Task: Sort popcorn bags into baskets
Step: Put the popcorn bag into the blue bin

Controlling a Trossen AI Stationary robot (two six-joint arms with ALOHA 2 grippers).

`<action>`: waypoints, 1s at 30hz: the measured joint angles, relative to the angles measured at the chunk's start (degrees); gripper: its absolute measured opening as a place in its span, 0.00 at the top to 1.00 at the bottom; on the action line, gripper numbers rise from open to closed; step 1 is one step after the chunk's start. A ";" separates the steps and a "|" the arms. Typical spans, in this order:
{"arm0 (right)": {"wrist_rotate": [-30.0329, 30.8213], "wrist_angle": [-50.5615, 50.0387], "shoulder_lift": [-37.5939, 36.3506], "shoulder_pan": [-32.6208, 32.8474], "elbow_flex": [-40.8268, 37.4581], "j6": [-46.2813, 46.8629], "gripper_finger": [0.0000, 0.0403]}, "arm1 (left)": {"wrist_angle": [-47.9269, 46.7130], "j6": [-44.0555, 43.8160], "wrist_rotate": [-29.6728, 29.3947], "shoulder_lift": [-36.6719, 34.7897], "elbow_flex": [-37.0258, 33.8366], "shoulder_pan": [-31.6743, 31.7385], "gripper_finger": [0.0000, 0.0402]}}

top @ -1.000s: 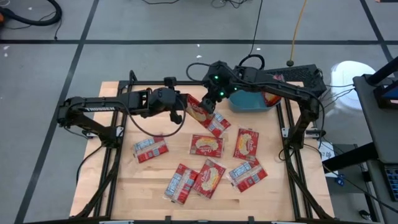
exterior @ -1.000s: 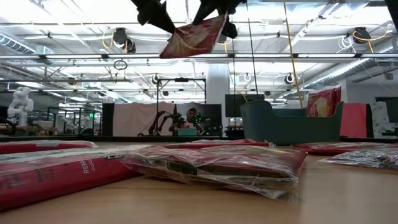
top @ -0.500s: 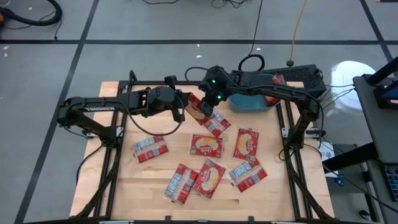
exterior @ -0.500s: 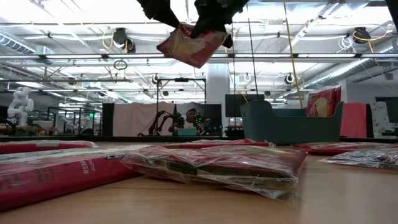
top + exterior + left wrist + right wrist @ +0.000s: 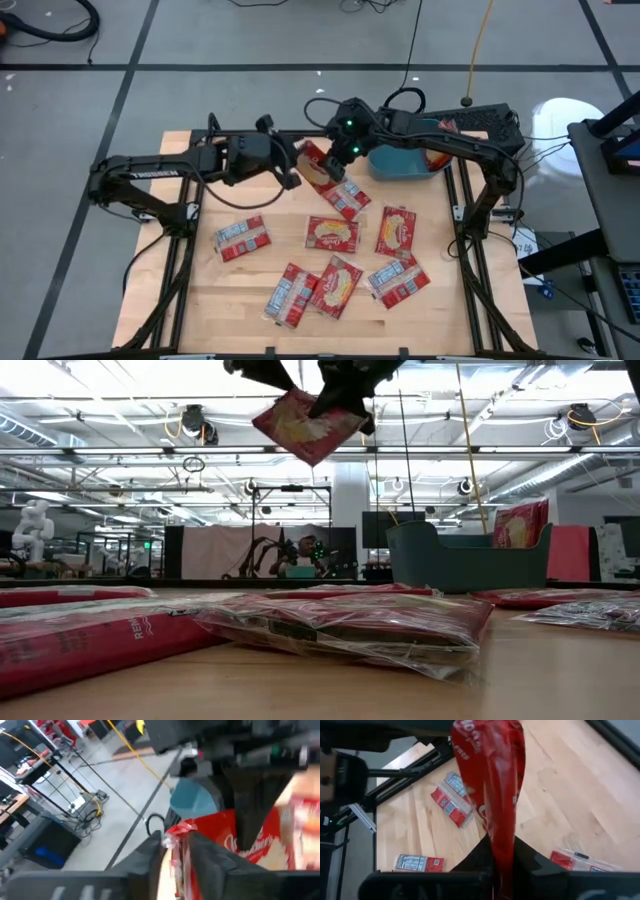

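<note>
Right gripper: raised over the far part of the table, just beside the teal bin; fingers clamped on one edge of a red popcorn bag.
Left gripper: on the side of that bag away from the bin, a little higher than the right gripper; its fingers stand slightly parted around the bag's other edge, and whether they press it I cannot tell.
Held bag: in the air between the two grippers, tilted, well above the tabletop in the low view; yellow-cream picture faces outward.
Teal bin: at the far right corner of the wooden table; one red packet leans upright at its far side.
Other bags: seven lie flat on the table, nearer than the bin; the closest to it sits just under the held bag.
</note>
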 joint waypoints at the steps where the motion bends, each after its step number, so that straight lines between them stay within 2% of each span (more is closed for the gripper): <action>1: -0.03 -0.10 -0.36 -0.26 0.00 0.02 0.97 | 0.78 -0.86 0.13 -0.38 0.00 -0.02 0.68; 7: 0.07 -0.52 -2.27 -2.03 0.00 0.79 0.98 | 1.74 -9.39 -0.68 -3.46 0.00 1.53 0.47; 15: -1.46 -4.04 -5.52 -2.75 0.00 3.66 0.97 | -1.67 -21.76 -0.39 -7.71 0.00 4.78 0.43; 18: -5.84 -6.44 -7.29 -2.99 0.00 8.39 0.97 | -2.47 -28.51 7.05 -8.84 0.00 7.13 0.43; 24: -13.36 -9.86 -10.95 -1.87 0.02 18.43 0.97 | -2.07 -40.88 30.80 -8.92 0.00 12.10 0.43; 30: -17.43 -12.18 -11.62 1.87 0.04 25.13 0.97 | 2.82 -46.32 42.43 -5.60 0.00 12.41 0.41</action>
